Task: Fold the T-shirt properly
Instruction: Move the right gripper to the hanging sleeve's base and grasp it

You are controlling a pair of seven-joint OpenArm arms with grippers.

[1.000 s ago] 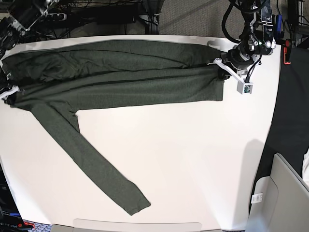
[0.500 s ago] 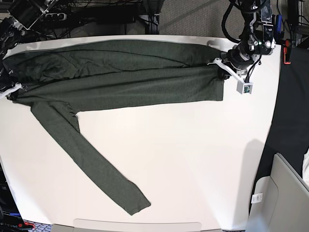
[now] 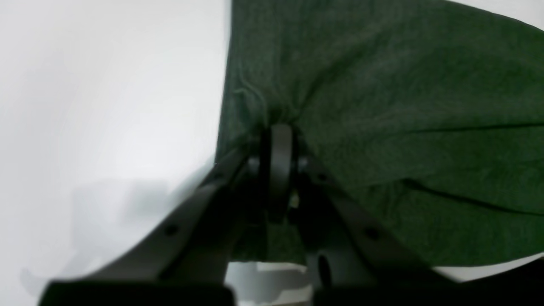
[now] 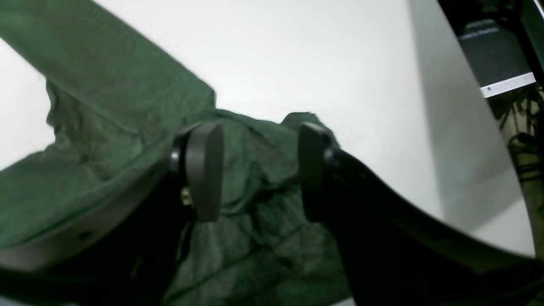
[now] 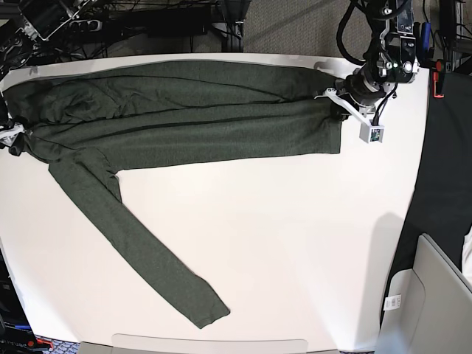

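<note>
Wrist views | left pincer pinching heathered T-shirt | right pincer apart, seemingly empty

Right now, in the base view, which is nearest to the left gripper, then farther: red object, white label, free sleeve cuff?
1. red object, at the right edge
2. white label, lower right
3. free sleeve cuff, bottom, left of centre

T-shirt: dark olive green, heathered, plain | table: white
</note>
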